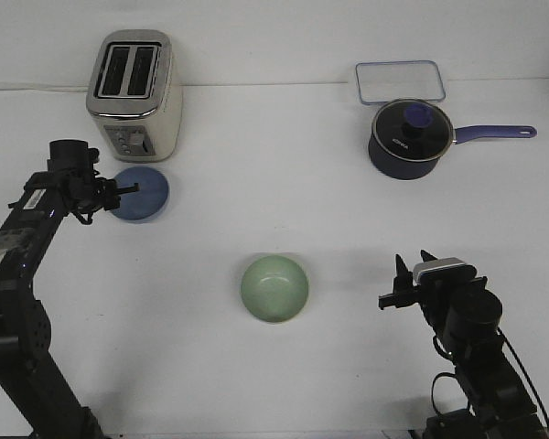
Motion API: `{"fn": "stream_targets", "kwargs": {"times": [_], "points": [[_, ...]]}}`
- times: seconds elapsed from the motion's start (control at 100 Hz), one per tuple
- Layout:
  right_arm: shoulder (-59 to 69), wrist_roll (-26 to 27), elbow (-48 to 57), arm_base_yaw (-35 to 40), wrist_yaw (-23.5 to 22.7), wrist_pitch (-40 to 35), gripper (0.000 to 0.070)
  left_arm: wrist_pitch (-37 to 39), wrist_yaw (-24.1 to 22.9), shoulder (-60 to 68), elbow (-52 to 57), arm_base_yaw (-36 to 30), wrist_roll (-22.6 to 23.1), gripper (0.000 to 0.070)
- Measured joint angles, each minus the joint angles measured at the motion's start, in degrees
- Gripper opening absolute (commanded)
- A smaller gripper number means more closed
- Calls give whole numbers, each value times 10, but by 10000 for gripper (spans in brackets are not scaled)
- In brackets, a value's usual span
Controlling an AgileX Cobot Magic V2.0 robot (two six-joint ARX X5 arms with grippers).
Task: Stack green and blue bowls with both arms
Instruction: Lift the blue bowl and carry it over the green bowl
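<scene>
Front view shows us our left gripper (128, 189) over the glossy periwinkle blue bowl (145, 195) beside the toaster (134, 93), jaw spread unclear; our right gripper (392, 294), fingers parted, waits right of the pale green bowl (274, 288) mid-table.

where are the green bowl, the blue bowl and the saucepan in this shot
green bowl (274, 289), front view, on the middle of its inside
blue bowl (146, 194), front view, on its inside, right of the left gripper's tips
saucepan (412, 137), front view, on its glass lid below the knob
</scene>
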Motion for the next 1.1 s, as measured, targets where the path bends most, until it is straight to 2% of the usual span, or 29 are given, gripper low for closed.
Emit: {"fn": "stream_targets", "kwargs": {"times": [0.28, 0.44, 0.58, 0.81, 1.1], "points": [[0, 0, 0, 0, 0, 0, 321, -14, 50, -20, -1, 2, -7, 6], [0, 0, 0, 0, 0, 0, 321, -34, 77, -111, -2, -1, -18, 6], [0, 0, 0, 0, 0, 0, 321, -70, 82, -176, 3, -22, -28, 6], [0, 0, 0, 0, 0, 0, 321, -148, 137, -191, 3, -113, -30, 6], [0, 0, 0, 0, 0, 0, 321, -145, 135, -191, -5, -277, -27, 6]]}}
